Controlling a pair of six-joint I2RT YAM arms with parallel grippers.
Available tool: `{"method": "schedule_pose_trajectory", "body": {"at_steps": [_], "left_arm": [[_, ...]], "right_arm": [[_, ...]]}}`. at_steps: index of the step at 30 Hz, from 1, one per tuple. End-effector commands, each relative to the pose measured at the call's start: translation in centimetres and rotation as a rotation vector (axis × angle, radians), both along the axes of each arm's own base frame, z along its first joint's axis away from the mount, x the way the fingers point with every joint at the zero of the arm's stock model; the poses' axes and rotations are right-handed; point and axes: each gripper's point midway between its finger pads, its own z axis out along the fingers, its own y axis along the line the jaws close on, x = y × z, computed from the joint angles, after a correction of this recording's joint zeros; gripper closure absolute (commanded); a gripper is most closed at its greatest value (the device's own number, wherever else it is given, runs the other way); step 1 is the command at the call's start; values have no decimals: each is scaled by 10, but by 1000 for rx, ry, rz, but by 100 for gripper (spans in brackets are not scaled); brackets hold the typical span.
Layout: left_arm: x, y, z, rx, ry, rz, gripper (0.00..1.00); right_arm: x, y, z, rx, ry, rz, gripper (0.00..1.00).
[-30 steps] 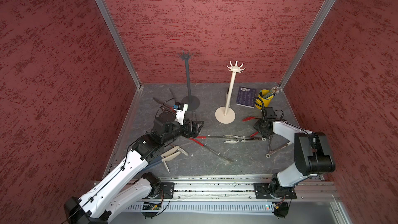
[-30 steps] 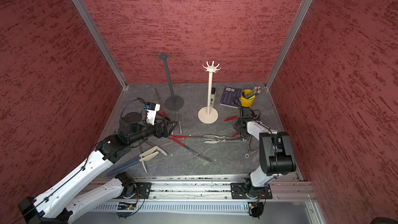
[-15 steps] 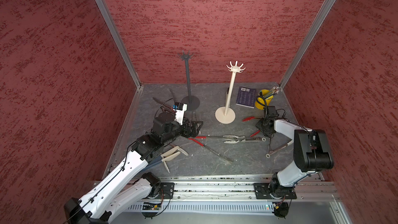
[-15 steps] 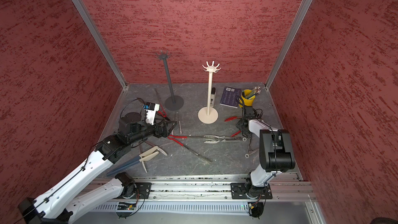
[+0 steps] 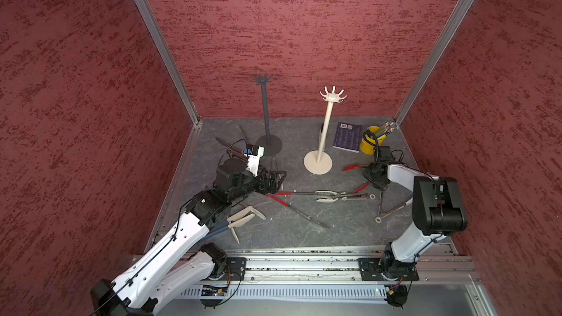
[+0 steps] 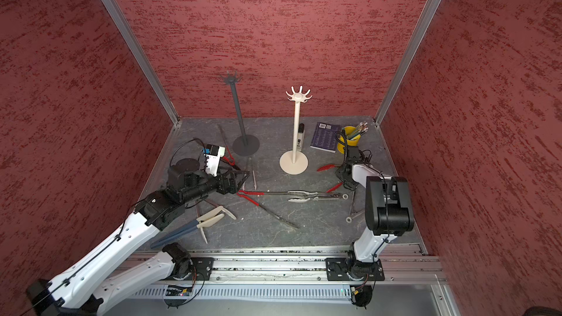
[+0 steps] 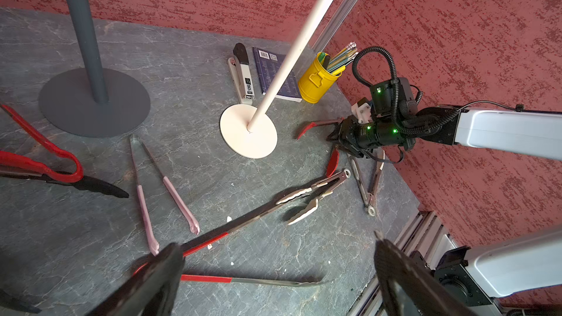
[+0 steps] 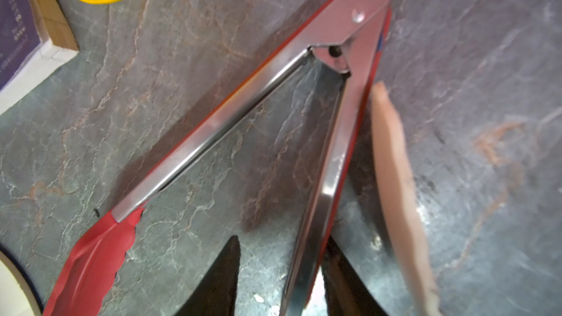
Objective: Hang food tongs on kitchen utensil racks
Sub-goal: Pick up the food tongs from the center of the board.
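Right end effector (image 8: pixel 282 241) narrowed around red tongs (image 8: pixel 213 126) arm, left end effector (image 7: pixel 275 241) open

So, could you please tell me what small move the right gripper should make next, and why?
Probably close the right gripper: in its wrist view the jaws straddle one metal arm of the red-tipped tongs, a gap showing beside one finger, so it seems not yet gripped and lifting now would likely leave it behind.

White arm shells (image 5: pixel 401 177), black joints (image 5: pixel 438 208) and jaws, looped black cables (image 7: pixel 394 86).
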Motion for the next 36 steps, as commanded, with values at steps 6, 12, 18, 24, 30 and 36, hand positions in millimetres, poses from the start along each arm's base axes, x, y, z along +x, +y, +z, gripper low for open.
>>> {"method": "schedule_pose_trajectory", "body": {"at_steps": [6, 12, 18, 24, 30, 36], "left_arm": [[1, 0, 3, -4, -17, -10, 0], [0, 2, 0, -11, -17, -3, 0], [2, 5, -6, 1, -11, 6, 0], [3, 5, -5, 9, -19, 5, 0], [5, 9, -7, 19, -16, 17, 0], [5, 9, -10, 18, -10, 16, 0]], "right_arm": [[1, -5, -10, -12, 11, -10, 62], [1, -4, -10, -16, 8, 2, 69], [4, -1, -3, -6, -17, 19, 79], [5, 2, 5, 1, -46, 52, 87], [9, 1, 18, -18, -82, 65, 92], [17, 0, 32, -25, -121, 69, 97]]}}
